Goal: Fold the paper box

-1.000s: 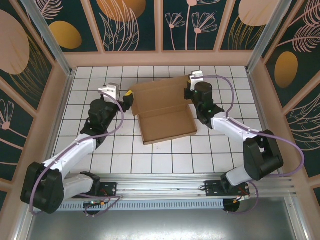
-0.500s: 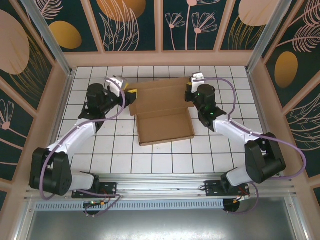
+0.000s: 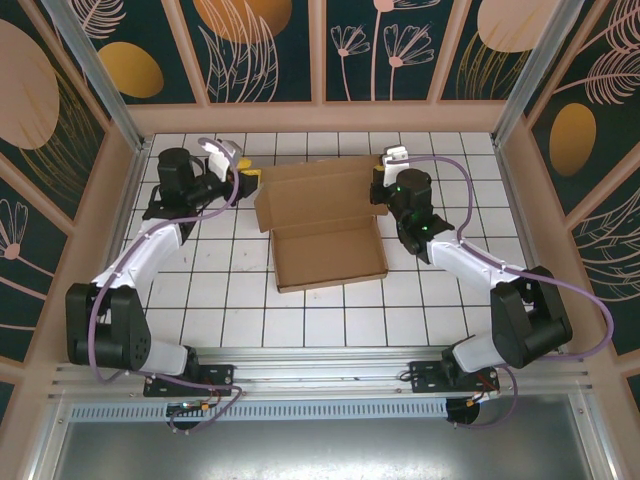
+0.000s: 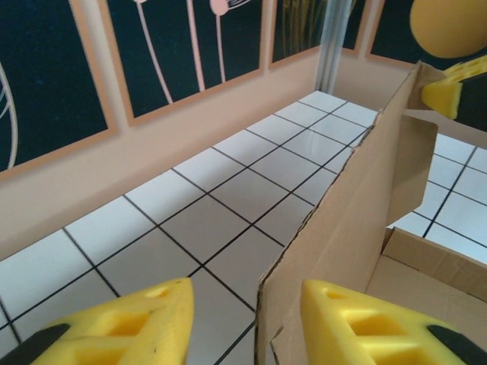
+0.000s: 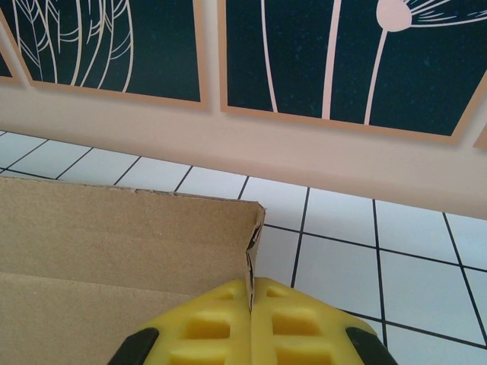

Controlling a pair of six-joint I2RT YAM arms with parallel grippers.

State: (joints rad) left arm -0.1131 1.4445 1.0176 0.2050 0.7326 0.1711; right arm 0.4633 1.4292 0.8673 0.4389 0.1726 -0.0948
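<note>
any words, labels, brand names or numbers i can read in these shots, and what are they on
No readable text in any view.
The paper box: plain brown cardboard, no print or label.
The wall panels: plant and oval drawings, no words.
The small board under the near rail: too small to tell whether it bears any marking.

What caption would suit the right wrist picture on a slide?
The right gripper, shut, pinches the paper box near a corner, above the white tiled table.
</note>
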